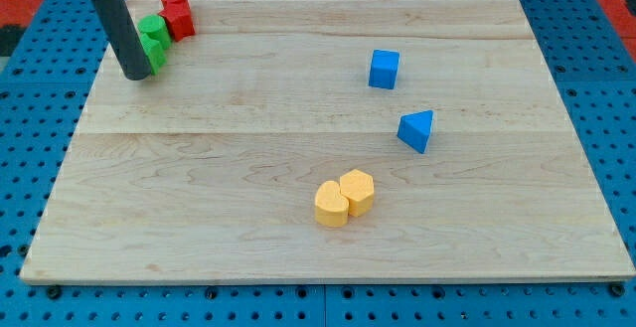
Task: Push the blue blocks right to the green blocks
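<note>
A blue cube [384,69] and blue wedge [416,130] sit right of centre on the wooden bench [248,218], well apart from the green blocks [153,39] at top left. My tip [137,75], on a near-upright rod with no claw, touches those green blocks.

Blue cube [384,70], blue wedge [416,130], green blocks [153,41], red blocks [178,12], yellow blocks [345,198].

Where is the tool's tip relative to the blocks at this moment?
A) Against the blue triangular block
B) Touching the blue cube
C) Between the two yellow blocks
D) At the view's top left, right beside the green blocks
D: my tip sits at the view's top left, right beside the green blocks, which adjoin the red blocks; the blue cube, the blue triangular block and the yellow blocks lie far off.
</note>
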You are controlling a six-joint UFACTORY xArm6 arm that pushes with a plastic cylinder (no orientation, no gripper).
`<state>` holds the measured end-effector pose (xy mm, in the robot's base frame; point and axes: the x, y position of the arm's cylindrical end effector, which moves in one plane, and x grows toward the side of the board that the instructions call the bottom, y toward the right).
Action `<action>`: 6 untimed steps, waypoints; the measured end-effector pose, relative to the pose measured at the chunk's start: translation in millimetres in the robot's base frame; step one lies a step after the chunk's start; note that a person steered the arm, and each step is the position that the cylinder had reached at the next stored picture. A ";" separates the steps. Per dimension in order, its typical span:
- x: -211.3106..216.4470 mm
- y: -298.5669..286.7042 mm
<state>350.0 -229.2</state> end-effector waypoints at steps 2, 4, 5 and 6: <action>32.5 123.8; 46.6 343.4; 16.5 320.4; -24.4 225.5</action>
<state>325.6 -3.7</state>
